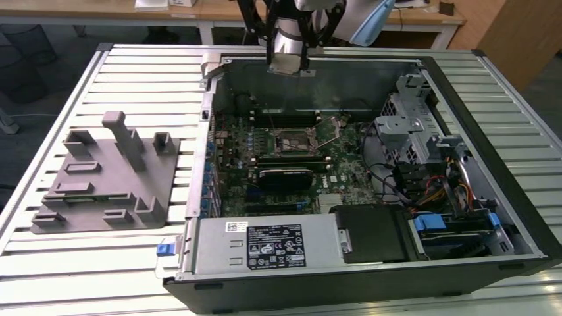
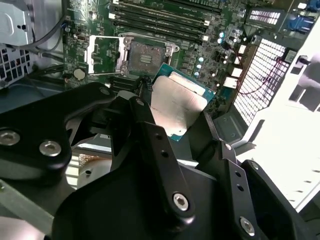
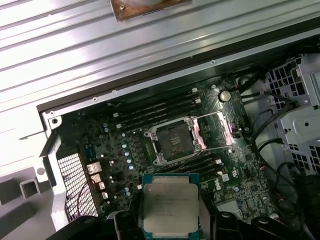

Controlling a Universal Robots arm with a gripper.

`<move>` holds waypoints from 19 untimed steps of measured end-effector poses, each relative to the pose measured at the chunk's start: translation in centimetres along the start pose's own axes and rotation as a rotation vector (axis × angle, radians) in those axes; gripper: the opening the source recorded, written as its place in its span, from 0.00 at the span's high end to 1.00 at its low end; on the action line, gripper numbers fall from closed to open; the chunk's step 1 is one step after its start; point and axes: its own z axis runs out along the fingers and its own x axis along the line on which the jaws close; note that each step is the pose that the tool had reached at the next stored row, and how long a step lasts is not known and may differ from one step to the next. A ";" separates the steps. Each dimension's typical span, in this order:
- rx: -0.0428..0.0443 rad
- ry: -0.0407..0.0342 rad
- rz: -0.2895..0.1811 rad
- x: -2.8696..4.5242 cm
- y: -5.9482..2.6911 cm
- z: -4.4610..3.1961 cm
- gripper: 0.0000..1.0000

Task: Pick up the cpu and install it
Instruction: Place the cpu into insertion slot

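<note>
As the gripper [image 2: 176, 111] hangs over the far wall of the computer case [image 1: 351, 82], we see its black fingers [image 2: 150, 132] clamped on two opposite edges of the cpu [image 2: 180, 97]. It's gripping the chip, held in the air above the board.

In the second wrist view the chip is a flat square w/ a dull silvery metal top, stepped at the rim, on a teal-green base. The first wrist view shows the same grey lid w/ a pale border. In the exterior view it's a small pale square at the arm's tip.

Below, the socket [image 3: 175, 140] sits mid-board: a square frame, its shiny metal cover swung open to one side, a thin wire lever alongside. The green motherboard [image 3: 112, 145] around it is crowded w/ small parts, & long black memory slots [image 3: 155, 107] run beside the socket.

The case is grey sheet metal, lying open side up on a table [image 1: 131, 72] of pale ribbed metal slats. On the exterior view's left sits a matte grey plastic tray [image 1: 97, 187] w/ upright blocks. Wooden desks [image 1: 220, 8] stand in the bg.
</note>
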 end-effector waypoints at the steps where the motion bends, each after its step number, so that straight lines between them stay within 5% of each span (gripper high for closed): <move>1: 0.0001 -0.0002 0.007 0.00 0.00 0.01 0.47; 19: 0.0020 -0.0031 0.136 0.04 0.10 0.14 0.47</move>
